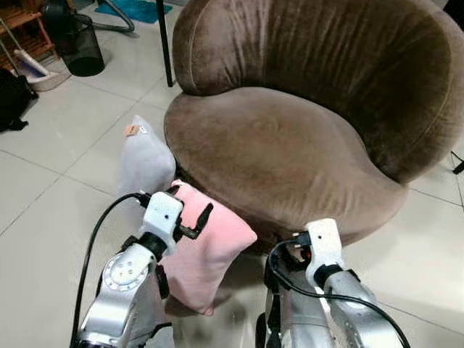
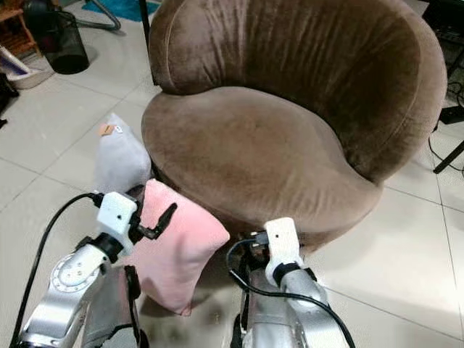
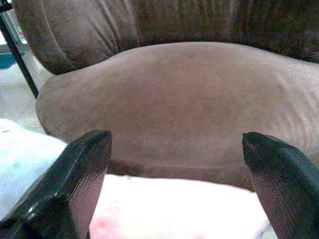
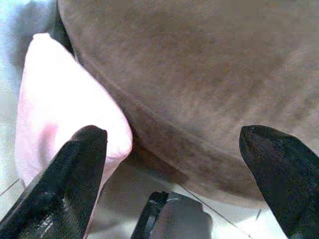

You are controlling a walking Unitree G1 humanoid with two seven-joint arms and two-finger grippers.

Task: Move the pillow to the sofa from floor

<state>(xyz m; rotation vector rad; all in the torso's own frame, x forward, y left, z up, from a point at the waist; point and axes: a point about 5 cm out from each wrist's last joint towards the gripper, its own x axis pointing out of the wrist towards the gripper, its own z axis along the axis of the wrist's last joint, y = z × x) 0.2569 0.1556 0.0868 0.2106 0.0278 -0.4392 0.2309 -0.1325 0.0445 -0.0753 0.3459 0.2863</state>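
A pink pillow (image 1: 210, 255) stands on the tiled floor and leans against the front of the round brown sofa (image 1: 290, 145). Behind it a grey pillow (image 1: 145, 163) with a small tag rests against the sofa too. My left gripper (image 1: 194, 223) hovers just over the pink pillow's upper edge, open, with the pillow (image 3: 179, 209) below its fingers (image 3: 82, 169) and the sofa seat ahead. My right gripper (image 4: 174, 137) is open and low by the sofa's base, to the right of the pink pillow (image 4: 60, 109), holding nothing.
A black mesh bin (image 1: 80, 45) and a wooden shelf (image 1: 29, 29) stand at the far left. A black pole (image 1: 165, 43) rises beside the sofa's back. A dark bag (image 1: 11, 98) lies at the left edge. Open tiles (image 1: 51, 188) spread to the left.
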